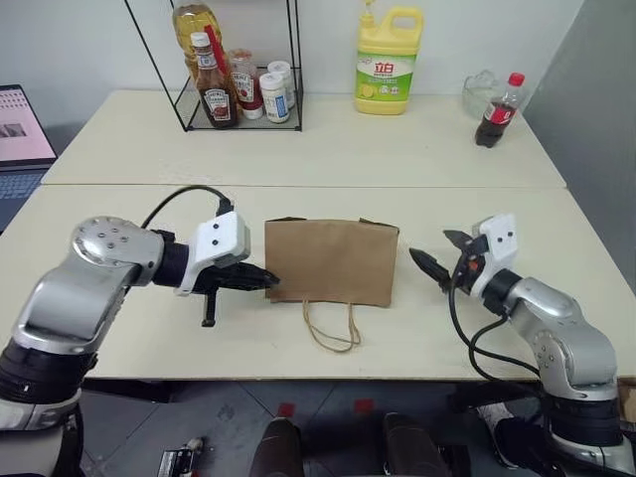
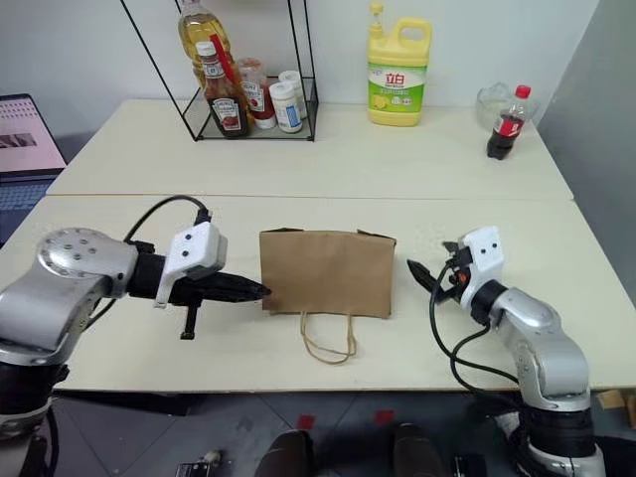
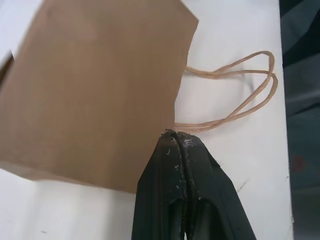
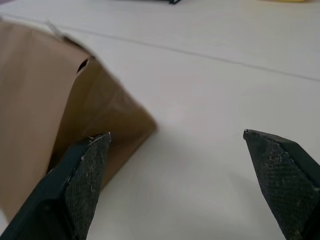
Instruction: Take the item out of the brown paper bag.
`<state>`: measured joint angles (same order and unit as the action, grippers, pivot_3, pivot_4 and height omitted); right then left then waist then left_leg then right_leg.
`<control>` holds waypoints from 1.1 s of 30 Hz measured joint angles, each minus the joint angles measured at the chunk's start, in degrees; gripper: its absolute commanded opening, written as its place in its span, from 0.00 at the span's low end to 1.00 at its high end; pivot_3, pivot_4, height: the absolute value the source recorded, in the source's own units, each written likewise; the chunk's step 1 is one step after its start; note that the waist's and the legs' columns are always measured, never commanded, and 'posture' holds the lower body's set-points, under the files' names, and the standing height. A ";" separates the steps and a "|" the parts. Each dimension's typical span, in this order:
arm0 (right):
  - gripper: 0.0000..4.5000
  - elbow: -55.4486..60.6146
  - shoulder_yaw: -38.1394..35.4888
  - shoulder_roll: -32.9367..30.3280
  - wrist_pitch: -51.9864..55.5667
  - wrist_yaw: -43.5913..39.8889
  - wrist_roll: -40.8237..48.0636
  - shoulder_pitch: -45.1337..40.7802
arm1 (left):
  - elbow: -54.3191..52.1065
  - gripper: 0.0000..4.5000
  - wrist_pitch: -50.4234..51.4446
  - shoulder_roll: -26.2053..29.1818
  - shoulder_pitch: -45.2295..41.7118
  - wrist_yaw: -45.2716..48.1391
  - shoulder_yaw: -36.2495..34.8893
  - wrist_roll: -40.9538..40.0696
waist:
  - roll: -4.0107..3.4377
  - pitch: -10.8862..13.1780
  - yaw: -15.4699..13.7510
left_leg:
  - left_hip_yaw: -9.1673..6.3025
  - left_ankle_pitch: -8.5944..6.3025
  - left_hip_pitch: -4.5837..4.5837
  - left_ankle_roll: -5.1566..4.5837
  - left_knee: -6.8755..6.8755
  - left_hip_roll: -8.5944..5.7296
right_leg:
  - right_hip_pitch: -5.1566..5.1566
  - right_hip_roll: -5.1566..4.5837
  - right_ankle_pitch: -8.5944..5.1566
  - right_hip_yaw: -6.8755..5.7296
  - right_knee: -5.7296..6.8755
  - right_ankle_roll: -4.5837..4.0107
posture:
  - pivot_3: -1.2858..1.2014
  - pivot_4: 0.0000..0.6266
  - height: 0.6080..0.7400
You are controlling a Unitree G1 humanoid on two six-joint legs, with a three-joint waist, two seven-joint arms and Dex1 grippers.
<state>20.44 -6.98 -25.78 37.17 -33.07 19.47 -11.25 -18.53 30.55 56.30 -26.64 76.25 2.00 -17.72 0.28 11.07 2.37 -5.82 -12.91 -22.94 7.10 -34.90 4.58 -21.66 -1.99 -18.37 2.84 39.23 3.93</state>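
Flanking the brown paper bag (image 1: pixel 332 262) from both sides, I take it as my landmark on the pale tabletop (image 1: pixel 119 328). To the bag's left, my left jaws (image 1: pixel 268 281) are pressed tight together with nothing between them, their tip at the bag's left edge near the front corner; whether they actually touch the paper I cannot tell. I judge they are on their way to the cord handles at the bag's front, about to open. The bag itself lies flat, wider than tall, plain kraft with a slightly ragged far edge, its two thin cord handles (image 1: pixel 333 329) looping out toward me from the front edge. The item I am meant to take out is not visible; I judge it is inside the bag, since the paper hides whatever it holds. To the bag's right, my right jaws (image 1: pixel 438 251) stand spread wide and empty, just clear of the bag's right side and aimed at it, ready, I think, to reach in.
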 measured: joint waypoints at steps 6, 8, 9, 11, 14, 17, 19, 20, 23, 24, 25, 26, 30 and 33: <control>1.00 5.11 4.65 -8.93 -3.14 -10.62 1.51 7.08 | -1.35 0.04 -13.17 -3.13 4.62 1.87 4.48 1.76 | 0.00 0.00 -0.50 | 0.01 0.00 0.01 -0.01 -0.02 0.00 | 0.08 0.01 0.00 0.00 -0.12 0.00 | 0.52 0.24 1.00; 1.00 6.00 6.41 -10.43 -4.86 -12.84 1.39 8.48 | -1.04 0.14 -14.06 -5.35 4.42 1.89 5.92 1.68 | 0.02 -0.01 -0.53 | 0.00 0.00 0.05 -0.01 -0.05 0.00 | 0.17 0.01 0.00 -0.01 -0.14 0.00 | 0.52 0.24 1.00; 1.00 6.21 7.09 -11.00 -5.81 -13.52 1.27 9.12 | -0.61 0.20 -14.32 -6.17 4.10 2.01 6.63 1.37 | 0.02 -0.01 -0.53 | -0.01 0.00 0.05 -0.01 -0.06 0.00 | 0.18 0.01 0.00 -0.01 -0.14 0.01 | 0.52 0.24 1.00; 1.00 6.29 8.05 -11.80 -7.21 -14.46 0.82 10.23 | 0.42 0.34 -14.67 -7.03 3.49 2.38 7.36 0.85 | 0.03 -0.02 -0.51 | -0.02 -0.01 0.06 -0.01 -0.06 0.00 | 0.19 0.01 0.00 -0.01 -0.14 0.01 | 0.52 0.24 1.00; 1.00 6.30 8.36 -11.99 -8.33 -14.83 0.64 10.90 | 1.51 0.55 -15.79 -8.50 3.22 2.77 7.93 0.85 | 0.03 -0.02 -0.49 | -0.02 0.00 0.07 -0.01 -0.06 0.00 | 0.21 0.01 0.00 -0.01 -0.15 0.01 | 0.52 0.24 1.00; 1.00 6.34 8.47 -11.99 -8.76 -14.78 0.52 11.35 | 2.44 0.55 -16.49 -9.78 3.28 3.09 9.55 1.03 | 0.04 -0.02 -0.51 | -0.04 0.00 0.08 -0.01 -0.06 0.00 | 0.23 0.01 0.00 -0.03 -0.16 0.01 | 0.52 0.24 1.00; 1.00 6.36 8.52 -11.98 -8.76 -14.60 0.47 11.58 | 3.03 0.55 -17.38 -10.45 3.44 3.10 10.39 1.33 | 0.04 -0.02 -0.51 | -0.04 0.00 0.08 -0.01 -0.07 0.00 | 0.23 0.01 0.00 -0.03 -0.16 0.01 | 0.52 0.24 1.00; 1.00 6.39 8.58 -11.98 -8.75 -14.46 0.47 11.67 | 3.21 0.55 -17.67 -10.58 3.44 3.09 10.79 1.48 | 0.04 -0.02 -0.52 | -0.05 0.00 0.08 -0.01 -0.07 0.00 | 0.24 0.01 0.00 -0.04 -0.16 0.00 | 0.52 0.24 1.00; 1.00 7.01 9.22 -11.94 -8.75 -14.19 0.30 11.94 | 4.75 0.55 -19.70 -12.51 3.38 2.52 12.37 3.04 | 0.05 -0.03 -0.54 | -0.05 0.00 0.09 -0.01 -0.07 -0.01 | 0.26 0.01 0.00 -0.04 -0.17 0.00 | 0.52 0.24 1.00; 1.00 7.15 9.56 -11.91 -8.75 -14.16 0.17 11.97 | 5.58 0.55 -20.18 -13.30 3.34 2.00 13.20 3.76 | 0.05 -0.03 -0.54 | -0.05 0.00 0.10 -0.01 -0.08 -0.01 | 0.27 0.01 0.00 -0.05 -0.17 0.01 | 0.52 0.24 1.00; 1.00 7.17 9.84 -11.91 -8.75 -14.08 0.03 11.97 | 6.41 0.55 -20.54 -14.01 3.25 1.65 13.90 4.54 | 0.05 -0.03 -0.55 | -0.05 0.00 0.10 -0.01 -0.09 -0.01 | 0.27 0.01 0.00 -0.05 -0.17 0.01 | 0.52 0.24 1.00; 1.00 7.19 10.24 -11.89 -8.75 -13.97 -0.10 12.00 | 7.69 0.55 -20.96 -15.13 3.00 1.05 14.72 5.44 | 0.05 -0.03 -0.54 | -0.06 0.00 0.10 -0.01 -0.09 -0.01 | 0.27 0.01 0.00 -0.05 -0.17 0.01 | 0.52 0.24 1.00; 1.00 7.76 10.57 -11.97 -8.75 -13.93 -0.27 12.14 | 10.23 0.46 -22.25 -17.59 2.20 -0.82 16.41 7.78 | 0.05 -0.03 -0.51 | -0.08 0.00 0.09 -0.01 -0.10 -0.01 | 0.27 0.01 0.00 -0.06 -0.17 0.01 | 0.52 0.24 1.00; 1.00 8.06 10.77 -13.17 -9.36 -14.57 -0.57 12.75 | 10.35 0.27 -21.97 -18.06 2.13 -1.15 16.39 7.54 | 0.05 -0.04 -0.52 | -0.08 0.00 0.09 -0.01 -0.10 -0.01 | 0.28 0.01 0.00 -0.06 -0.16 0.01 | 0.52 0.24 1.00</control>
<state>28.50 3.79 -38.95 27.80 -47.64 18.90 1.50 -8.18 8.58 38.24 -24.51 75.10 18.39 -10.18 0.33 11.03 1.85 -5.89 -12.91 -22.85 7.10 -34.99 4.57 -21.38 -1.98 -18.36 2.78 39.07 3.94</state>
